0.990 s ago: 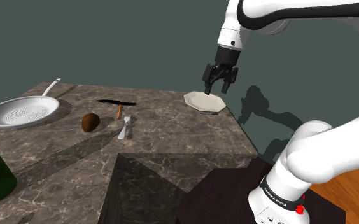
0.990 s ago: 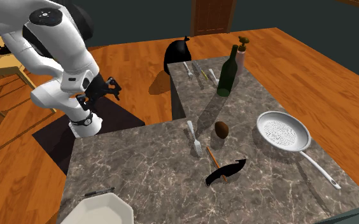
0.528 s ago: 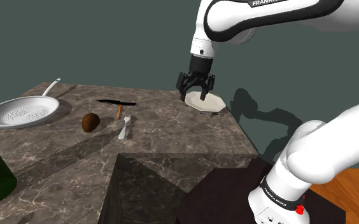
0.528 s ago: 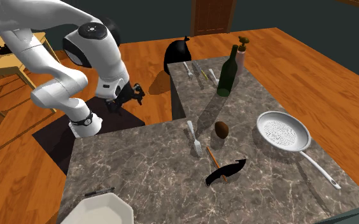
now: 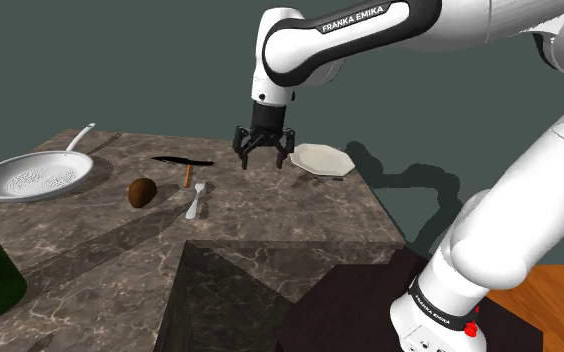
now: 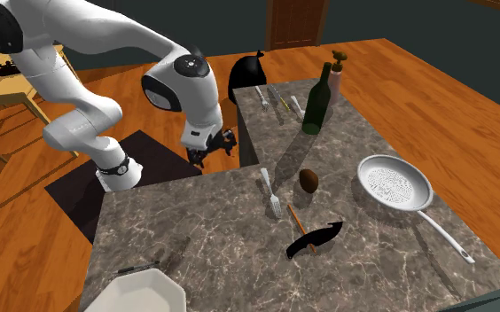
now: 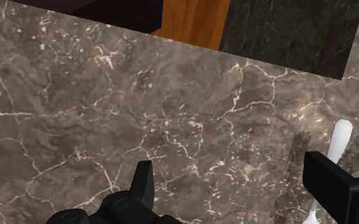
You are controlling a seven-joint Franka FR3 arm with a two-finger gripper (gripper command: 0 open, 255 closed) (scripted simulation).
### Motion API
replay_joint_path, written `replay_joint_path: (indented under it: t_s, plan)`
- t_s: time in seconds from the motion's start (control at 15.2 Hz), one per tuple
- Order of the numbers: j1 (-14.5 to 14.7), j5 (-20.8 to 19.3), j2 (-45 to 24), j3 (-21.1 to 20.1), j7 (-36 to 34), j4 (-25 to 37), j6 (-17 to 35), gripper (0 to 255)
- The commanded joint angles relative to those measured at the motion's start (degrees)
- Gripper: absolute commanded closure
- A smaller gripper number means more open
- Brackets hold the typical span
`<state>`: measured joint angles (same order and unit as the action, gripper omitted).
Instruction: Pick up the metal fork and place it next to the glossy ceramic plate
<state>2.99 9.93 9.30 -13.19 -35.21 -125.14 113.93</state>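
Note:
A pale fork [image 5: 197, 200] lies flat on the dark marble counter [image 5: 270, 215], its tines toward the plate side in the second exterior view [image 6: 270, 193]. The white many-sided plate [image 5: 320, 160] sits near the counter's far right corner in the shoulder view and at the near left corner in the second exterior view [image 6: 137, 294]. My gripper [image 5: 263, 155] hangs open above the counter between plate and fork, nothing between its fingers [image 6: 213, 151]. In the wrist view the gripper [image 7: 235, 191] looks down on bare marble, and the fork's handle [image 7: 337, 143] lies just beyond one fingertip.
A brown rounded lump [image 5: 142, 192] and a black-headed tool with an orange handle [image 5: 185, 165] lie close by the fork. A grey frying pan [image 5: 30, 178] rests at the shoulder view's left. A green bottle [image 6: 316, 102] stands on the counter's other wing.
The arm has swung toward the shoulder view's left, carrying the gripper from above the plate to a spot between plate and fork. The fingers stayed open. Nothing on the counter moved.

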Motion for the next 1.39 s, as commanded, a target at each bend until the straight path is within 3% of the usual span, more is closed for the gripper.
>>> replay_joint_path:
  t_s: [0.0, 0.46, 0.92, 1.32]
  plan:
    - [0.3, -0.8, -4.4, -1.1, -3.5, 3.2, 1.1, 0]
    - [2.5, -5.5, -21.2, -2.6, -14.3, 17.1, 2.8, 0]
    - [6.6, -9.5, -38.9, -1.2, -23.1, 36.1, 0.2, 0]
    - [7.1, -9.8, -41.0, -1.0, -23.5, 35.2, 3.2, 0]
